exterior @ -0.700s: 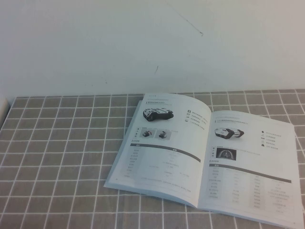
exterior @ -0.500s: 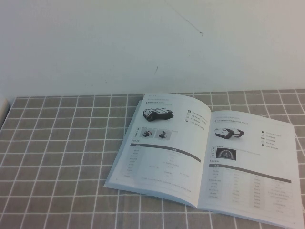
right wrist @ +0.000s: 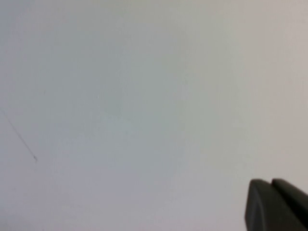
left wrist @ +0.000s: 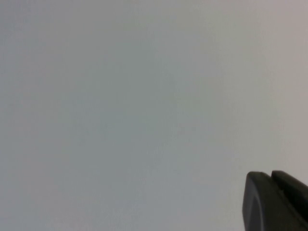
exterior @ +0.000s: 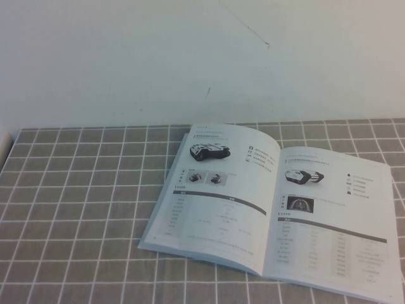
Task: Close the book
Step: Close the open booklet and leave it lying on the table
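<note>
An open book (exterior: 272, 209) lies flat on the grey checked tablecloth (exterior: 82, 190), right of the middle, with both white printed pages facing up and its spine running towards the near edge. Neither arm shows in the high view. My left gripper (left wrist: 269, 174) appears only in the left wrist view, two black fingertips pressed together and shut on nothing, facing a bare white wall. My right gripper (right wrist: 270, 182) appears only in the right wrist view, likewise shut and empty, facing the wall.
A white wall (exterior: 190, 57) with a thin crack (exterior: 247, 28) rises behind the table. The book's right page reaches close to the table's near right corner. Bare cloth fills the left half.
</note>
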